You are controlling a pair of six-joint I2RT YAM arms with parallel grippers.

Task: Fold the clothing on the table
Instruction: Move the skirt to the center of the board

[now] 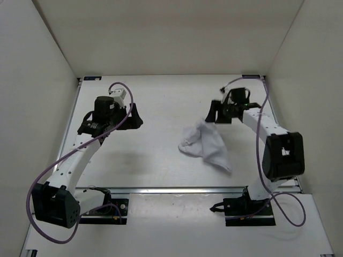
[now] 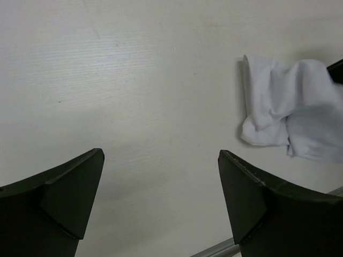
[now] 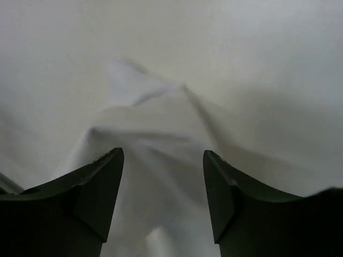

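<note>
The top view looks down from above and behind the arms, over the whole tabletop [image 1: 161, 101]. Each wrist view looks out between its own jaws. The left sits higher, with the clothing [image 2: 289, 112] beyond the right-hand jaw. The right sits close over that same clothing.

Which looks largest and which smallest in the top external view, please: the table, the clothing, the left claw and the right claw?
1. the table
2. the clothing
3. the left claw and the right claw: these look about alike, so I would not rank one above the other.
</note>
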